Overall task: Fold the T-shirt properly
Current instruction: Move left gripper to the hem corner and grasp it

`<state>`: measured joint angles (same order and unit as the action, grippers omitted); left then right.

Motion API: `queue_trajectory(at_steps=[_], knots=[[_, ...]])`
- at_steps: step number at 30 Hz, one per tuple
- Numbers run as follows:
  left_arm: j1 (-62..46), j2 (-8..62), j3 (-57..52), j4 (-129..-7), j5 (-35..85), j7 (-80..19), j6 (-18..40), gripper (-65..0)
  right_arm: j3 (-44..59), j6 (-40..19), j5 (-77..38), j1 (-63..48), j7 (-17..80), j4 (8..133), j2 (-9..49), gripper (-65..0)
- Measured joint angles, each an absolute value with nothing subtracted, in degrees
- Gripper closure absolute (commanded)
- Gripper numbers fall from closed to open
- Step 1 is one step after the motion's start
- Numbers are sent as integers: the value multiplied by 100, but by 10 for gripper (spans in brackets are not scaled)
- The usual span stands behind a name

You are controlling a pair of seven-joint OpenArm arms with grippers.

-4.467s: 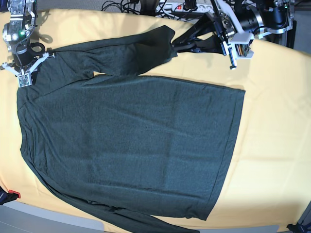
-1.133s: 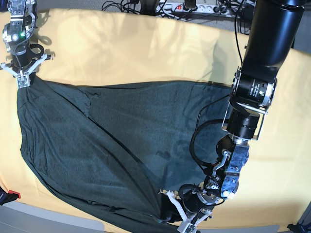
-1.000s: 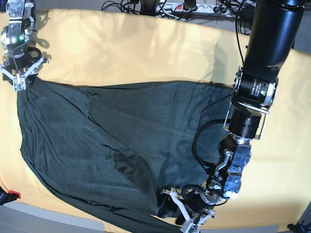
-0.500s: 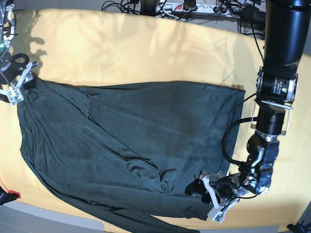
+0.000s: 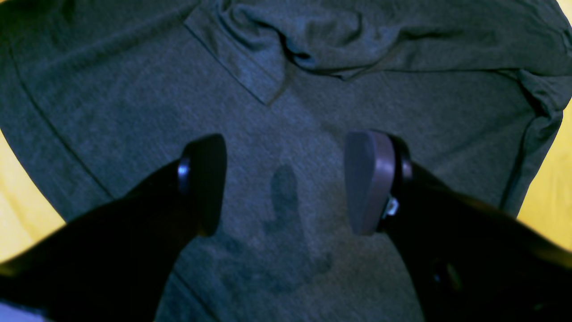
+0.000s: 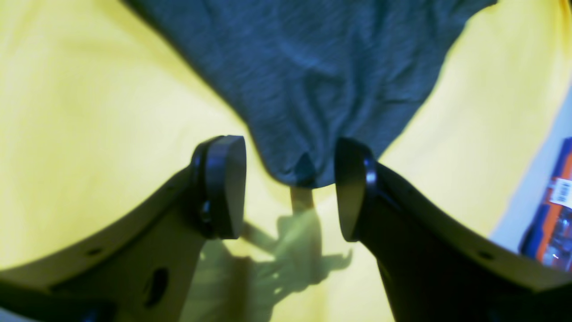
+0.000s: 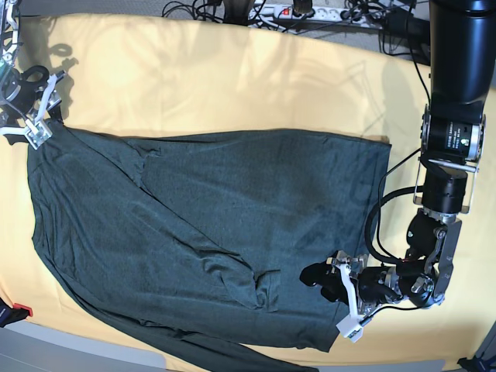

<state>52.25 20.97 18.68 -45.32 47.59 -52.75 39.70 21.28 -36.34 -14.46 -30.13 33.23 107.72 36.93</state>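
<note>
The dark green-grey T-shirt (image 7: 194,217) lies flat on the yellow cloth (image 7: 232,85), neck to the left and hem to the right. One long sleeve is folded across the body and ends in a crumpled cuff (image 7: 260,287), which the left wrist view shows at the top (image 5: 313,40). My left gripper (image 7: 335,302) is open and empty well above the shirt's lower right part (image 5: 286,183). My right gripper (image 7: 37,112) is open above the shirt's far left shoulder corner (image 6: 313,89). The corner's tip lies well below the fingers, loose (image 6: 288,188).
A power strip with cables (image 7: 294,12) runs along the table's far edge. A small red and black item (image 7: 15,312) sits at the near left corner. An orange and blue object (image 6: 554,210) shows off the table's edge in the right wrist view.
My left gripper carried the far sleeve across the body to the near side, let it go and drew back to the right. My right gripper opened and pulled back off the shoulder corner.
</note>
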Motion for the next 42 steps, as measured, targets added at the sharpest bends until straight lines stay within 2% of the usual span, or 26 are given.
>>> queue_trajectory(at_steps=[4, 10, 18, 26, 28, 31, 32, 38, 42], knots=[[5227, 2069, 1868, -4532, 4764, -5249, 3968, -418, 1883, -3697, -991, -3041, 3168, 10678, 4040, -325], [5221, 2067, 1918, -4532, 4762, -5256, 3970, -418, 1308, -3378, -633, -3002, 2808, 10652, 4545, -325], [5030, 2082, 1918, -4716, 4762, -5251, 3970, -418, 340, -2491, 373, -2499, 2418, 9966, 4567, -325], [4974, 2095, 1918, -4759, 4757, -5253, 3970, -418, -60, -2429, 451, -2110, 2394, 9334, 4569, -320], [4969, 2099, 1918, -4759, 4755, -5256, 3970, -418, -62, -2502, 451, -2110, 2394, 9330, 4569, -242], [4974, 2095, 1918, -4759, 5223, -5555, 3964, -418, -69, -2591, 451, -2126, 2397, 9325, 4569, -37], [4974, 2093, 1916, -4759, 5428, -5680, 3962, -418, -69, -2587, 445, -2126, 2399, 9323, 4569, 0], [4989, 2097, 1916, -4759, 6410, -6624, 3955, -418, -71, -2239, 449, -2126, 2399, 9327, 4574, 0], [4987, 2126, 1918, -5026, 7214, -7655, 3948, -417, -78, -2176, 412, -2126, 2495, 9413, 4737, 0]])
